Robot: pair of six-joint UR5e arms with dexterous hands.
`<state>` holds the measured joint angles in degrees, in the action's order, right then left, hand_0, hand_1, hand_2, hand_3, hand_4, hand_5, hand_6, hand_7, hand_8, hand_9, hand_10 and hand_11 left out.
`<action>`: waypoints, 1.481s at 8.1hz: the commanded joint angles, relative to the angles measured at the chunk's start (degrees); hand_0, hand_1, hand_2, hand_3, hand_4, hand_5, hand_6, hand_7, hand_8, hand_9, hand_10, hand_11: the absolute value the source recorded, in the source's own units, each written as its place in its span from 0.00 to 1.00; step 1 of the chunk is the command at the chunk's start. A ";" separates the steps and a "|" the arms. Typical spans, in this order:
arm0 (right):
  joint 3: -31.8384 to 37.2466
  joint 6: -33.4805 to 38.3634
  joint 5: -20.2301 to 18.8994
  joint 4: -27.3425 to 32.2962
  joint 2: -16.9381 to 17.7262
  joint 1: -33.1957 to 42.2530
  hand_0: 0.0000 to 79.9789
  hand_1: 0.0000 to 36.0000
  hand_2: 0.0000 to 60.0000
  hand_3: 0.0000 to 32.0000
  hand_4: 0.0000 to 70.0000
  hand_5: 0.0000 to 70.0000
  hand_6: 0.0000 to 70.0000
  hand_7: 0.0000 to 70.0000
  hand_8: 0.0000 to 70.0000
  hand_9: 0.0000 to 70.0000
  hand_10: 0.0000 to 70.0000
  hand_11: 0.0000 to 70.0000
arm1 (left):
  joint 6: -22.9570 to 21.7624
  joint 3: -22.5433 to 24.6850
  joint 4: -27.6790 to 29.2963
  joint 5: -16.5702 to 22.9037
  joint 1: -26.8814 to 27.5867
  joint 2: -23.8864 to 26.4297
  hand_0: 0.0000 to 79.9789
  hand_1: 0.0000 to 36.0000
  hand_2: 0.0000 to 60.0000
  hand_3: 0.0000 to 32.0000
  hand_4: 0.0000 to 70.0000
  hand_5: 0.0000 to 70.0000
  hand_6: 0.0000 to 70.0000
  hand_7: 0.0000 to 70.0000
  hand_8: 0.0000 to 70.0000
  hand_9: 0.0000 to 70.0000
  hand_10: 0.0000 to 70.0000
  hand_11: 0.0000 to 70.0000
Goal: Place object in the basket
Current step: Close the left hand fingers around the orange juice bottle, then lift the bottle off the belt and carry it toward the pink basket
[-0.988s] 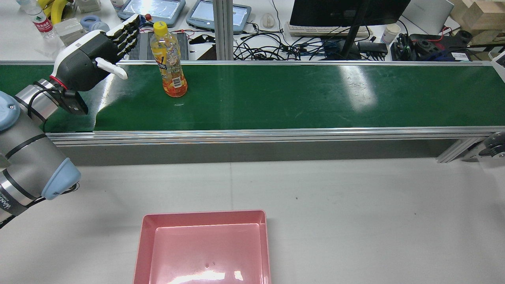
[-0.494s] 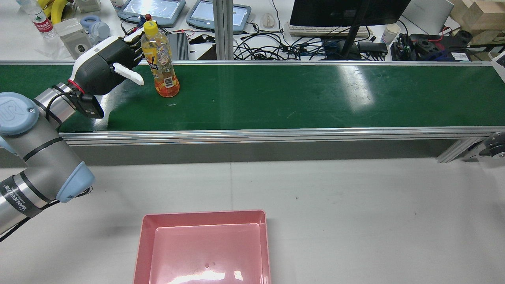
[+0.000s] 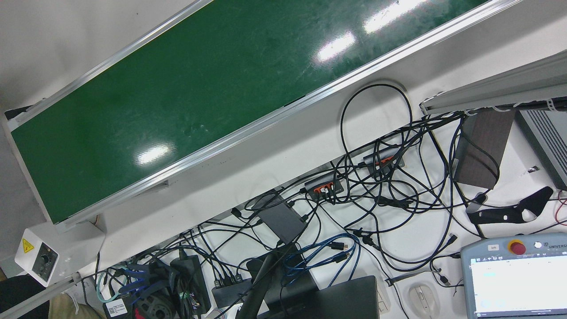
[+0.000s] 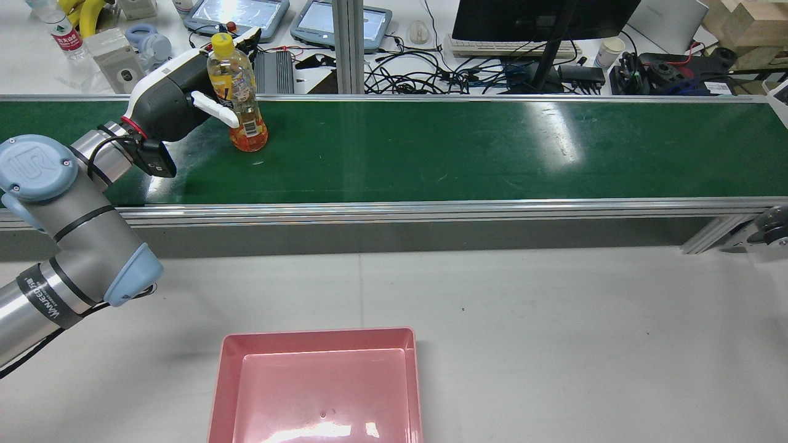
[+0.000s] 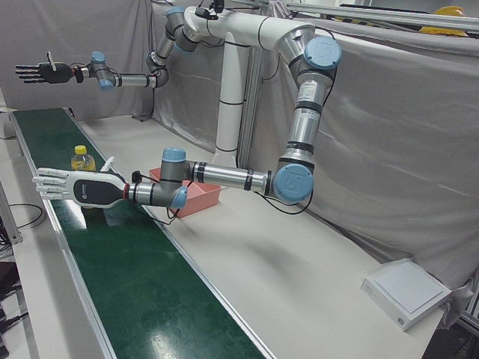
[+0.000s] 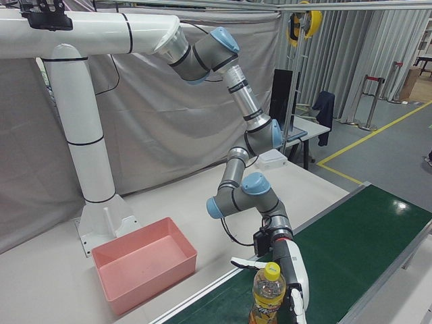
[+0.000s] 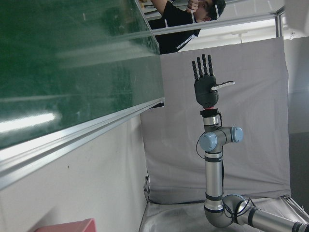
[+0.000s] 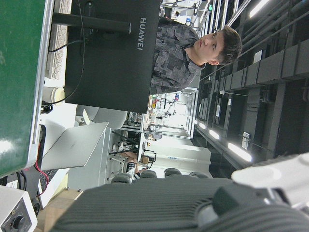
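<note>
A clear bottle of orange drink [image 4: 246, 126] with a yellow cap stands upright on the green conveyor belt [image 4: 462, 147] at its left end. My left hand [image 4: 172, 101] is open right beside it, with the thumb across the bottle's front and the fingers behind it, not closed. The left-front view shows the hand [image 5: 78, 188] flat with the bottle [image 5: 82, 160] just past it. The right-front view shows the bottle [image 6: 268, 293] and the hand [image 6: 295, 273] too. My right hand [image 5: 41, 72] is open and empty, raised high away from the belt. The pink basket [image 4: 320, 333] sits empty on the white table near the front edge.
Behind the belt is a desk crowded with cables [image 3: 376, 190], a monitor [image 4: 542, 18], tablets and a water bottle [image 4: 61, 34]. The belt's aluminium rail [image 4: 431, 209] runs between the belt and the table. A person [image 8: 193, 48] is behind the monitor.
The bottle has travelled left along the belt. My left hand has moved in toward it, from apart to the thumb lying across the bottle's front.
</note>
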<state>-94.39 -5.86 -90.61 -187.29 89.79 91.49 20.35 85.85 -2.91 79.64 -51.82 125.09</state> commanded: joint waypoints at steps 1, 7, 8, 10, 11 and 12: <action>-0.09 0.05 0.00 0.00 0.04 0.00 0.00 0.00 0.00 0.00 0.00 0.00 0.00 0.00 0.00 0.00 0.00 0.00 | -0.58 0.45 -4.91 -0.71 -0.04 2.96 0.83 0.30 0.00 0.00 0.53 0.75 0.21 0.50 0.43 0.66 0.64 0.92; -0.18 0.05 0.00 0.00 0.04 0.00 0.00 0.00 0.00 0.00 0.00 0.00 0.00 0.00 0.00 0.00 0.00 0.00 | -0.40 10.87 -15.53 -2.04 -0.21 3.93 0.66 1.00 1.00 0.00 0.68 1.00 1.00 1.00 1.00 1.00 1.00 1.00; -0.18 0.05 0.00 0.00 -0.05 0.00 0.00 0.00 0.00 0.00 0.00 0.00 0.00 0.00 0.00 0.00 0.00 0.00 | -0.32 15.18 -16.24 -1.86 -0.04 1.32 0.66 1.00 1.00 0.00 0.66 1.00 1.00 1.00 1.00 1.00 1.00 1.00; -0.18 0.05 0.00 0.00 -0.05 0.00 0.00 0.00 0.00 0.00 0.00 0.00 0.00 0.00 0.00 0.00 0.00 0.00 | -0.23 23.88 -16.34 -1.86 1.54 -8.33 0.66 1.00 1.00 0.00 0.67 1.00 1.00 1.00 1.00 1.00 1.00 1.00; -0.18 0.05 0.00 0.00 -0.05 0.00 0.00 0.00 0.00 0.00 0.00 0.00 0.00 0.00 0.00 0.00 0.00 0.00 | -0.23 27.66 -16.34 -1.42 3.11 -10.99 0.66 1.00 1.00 0.00 0.66 1.00 1.00 1.00 1.00 1.00 1.00 1.00; -0.18 0.05 0.00 0.00 -0.05 0.00 0.00 0.00 0.00 0.00 0.00 0.00 0.00 0.00 0.00 0.00 0.00 0.00 | -0.14 31.79 -16.43 -1.07 4.95 -14.41 0.67 0.96 1.00 0.00 0.65 1.00 0.98 1.00 1.00 1.00 1.00 1.00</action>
<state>-94.57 -5.80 -90.61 -187.29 89.74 91.49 20.10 109.77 -19.18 77.97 -49.81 117.20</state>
